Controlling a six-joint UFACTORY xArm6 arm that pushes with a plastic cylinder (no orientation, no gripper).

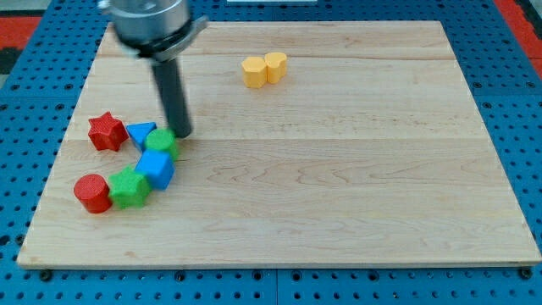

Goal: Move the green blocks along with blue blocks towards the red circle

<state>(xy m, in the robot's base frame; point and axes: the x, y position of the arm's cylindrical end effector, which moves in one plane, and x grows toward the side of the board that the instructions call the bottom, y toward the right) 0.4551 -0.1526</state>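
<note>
The red circle, a red cylinder (92, 193), stands near the board's lower left. A green star-like block (129, 187) touches its right side. A blue cube (157, 169) sits just right of and above that green block. A green cylinder (161, 141) is above the cube, with a blue triangle (140, 134) at its left. My tip (181, 134) is at the green cylinder's upper right edge, touching or nearly touching it.
A red star (107, 131) lies left of the blue triangle. Two yellow blocks (263, 69) sit together near the board's top centre. The wooden board (339, 186) rests on a blue pegboard.
</note>
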